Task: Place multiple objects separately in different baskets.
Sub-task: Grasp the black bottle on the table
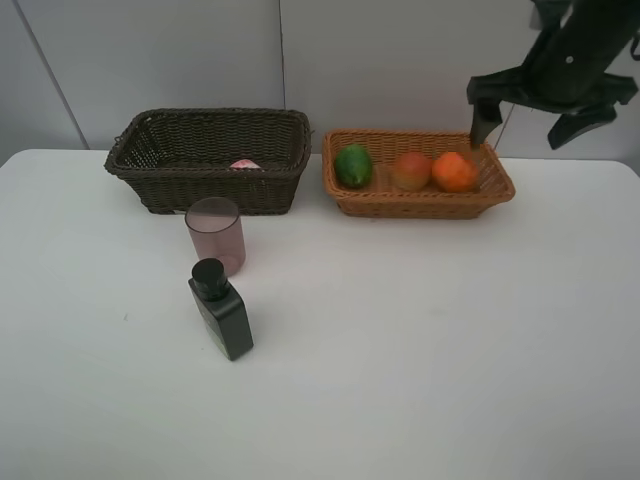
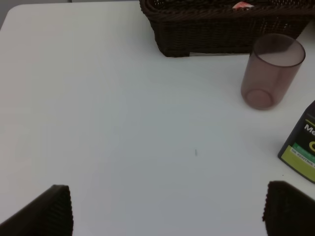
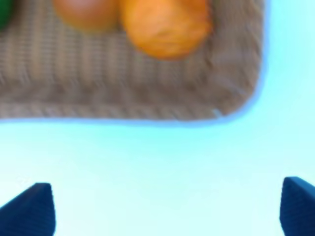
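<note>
From my station I see the right gripper (image 1: 522, 128) hanging above the right end of the tan wicker basket (image 1: 420, 205), its jaws spread wide with nothing between them. That basket stands at the far edge of the worktop (image 1: 450, 350), right of the middle, and holds three fruits in a row: a green lime-like fruit (image 1: 353, 165) at its left end, a peach-coloured fruit (image 1: 411, 171) in the middle and an orange (image 1: 454, 172) next to it on the right, the last two touching or nearly so. The right wrist view is blurred, but it shows the orange near a corner of the basket. The dark brown basket (image 1: 205, 190) sits just left of the tan one along the same far edge, with a pink white-capped bottle (image 1: 244, 164) lying inside, only partly visible. In front of it, the translucent mauve cup (image 1: 215, 235) stands upright on the worktop, and the black square bottle (image 1: 222, 312) stands just nearer to the front edge. The left gripper (image 2: 167, 211) is released and empty over bare worktop, left of the cup and bottle.
</note>
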You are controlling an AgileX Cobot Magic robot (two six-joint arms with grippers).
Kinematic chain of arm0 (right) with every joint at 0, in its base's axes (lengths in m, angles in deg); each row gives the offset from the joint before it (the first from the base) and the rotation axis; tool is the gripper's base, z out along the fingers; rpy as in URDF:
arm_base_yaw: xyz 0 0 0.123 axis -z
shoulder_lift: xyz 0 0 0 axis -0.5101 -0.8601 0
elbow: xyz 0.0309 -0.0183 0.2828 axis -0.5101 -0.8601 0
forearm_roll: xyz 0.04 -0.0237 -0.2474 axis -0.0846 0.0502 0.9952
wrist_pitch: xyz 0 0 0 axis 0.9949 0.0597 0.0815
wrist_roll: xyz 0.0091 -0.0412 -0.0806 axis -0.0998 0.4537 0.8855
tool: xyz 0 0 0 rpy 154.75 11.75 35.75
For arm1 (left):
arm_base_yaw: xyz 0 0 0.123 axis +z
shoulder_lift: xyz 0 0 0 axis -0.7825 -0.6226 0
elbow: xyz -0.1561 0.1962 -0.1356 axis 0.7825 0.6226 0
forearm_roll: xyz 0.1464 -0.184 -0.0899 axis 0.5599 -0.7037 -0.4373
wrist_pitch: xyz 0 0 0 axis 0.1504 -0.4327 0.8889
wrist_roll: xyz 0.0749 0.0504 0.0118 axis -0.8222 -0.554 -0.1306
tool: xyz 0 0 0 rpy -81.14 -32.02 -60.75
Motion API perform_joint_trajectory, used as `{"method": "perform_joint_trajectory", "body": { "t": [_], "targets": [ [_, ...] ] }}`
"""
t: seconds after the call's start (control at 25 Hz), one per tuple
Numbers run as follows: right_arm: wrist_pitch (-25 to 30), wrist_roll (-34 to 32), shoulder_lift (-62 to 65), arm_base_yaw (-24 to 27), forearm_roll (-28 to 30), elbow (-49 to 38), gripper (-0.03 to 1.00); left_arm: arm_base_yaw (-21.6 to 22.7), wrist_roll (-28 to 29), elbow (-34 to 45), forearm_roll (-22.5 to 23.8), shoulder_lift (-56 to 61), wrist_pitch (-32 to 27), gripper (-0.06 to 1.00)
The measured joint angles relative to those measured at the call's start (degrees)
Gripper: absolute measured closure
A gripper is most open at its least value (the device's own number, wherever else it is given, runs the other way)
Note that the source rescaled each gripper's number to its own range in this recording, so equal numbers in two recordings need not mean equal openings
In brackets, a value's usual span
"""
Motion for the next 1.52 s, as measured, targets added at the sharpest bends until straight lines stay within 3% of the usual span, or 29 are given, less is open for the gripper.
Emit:
{"method": "perform_joint_trajectory", "body": {
  "t": [0.28, 0.44, 0.6, 0.8, 1.2, 1.52],
  "targets": [
    [-1.8, 1.8, 28.1, 1.3, 0.0, -19.6, -0.02, 0.0, 0.0, 0.0, 0.0, 0.0, 0.0, -0.06],
    [-2.3, 6.0, 48.2, 1.3, -1.1, -29.8, -0.02, 0.0, 0.0, 0.0, 0.0, 0.0, 0.0, -0.06],
    [-2.3, 11.9, 68.2, 1.3, -4.8, -36.8, -0.02, 0.0, 0.0, 0.0, 0.0, 0.0, 0.0, -0.06],
    [-0.7, 14.5, 84.8, 1.2, -7.9, -42.6, -0.02, 0.0, 0.0, 0.0, 0.0, 0.0, 0.0, -0.06],
    [5.5, 14.7, 97.0, 1.2, -8.7, -44.5, -0.02, 0.0, 0.0, 0.0, 0.0, 0.0, 0.0, -0.06],
    [2.9, 14.7, 97.1, 1.2, -9.0, -50.1, -0.02, 0.0, 0.0, 0.0, 0.0, 0.0, 0.0, -0.06]
  ]
}}
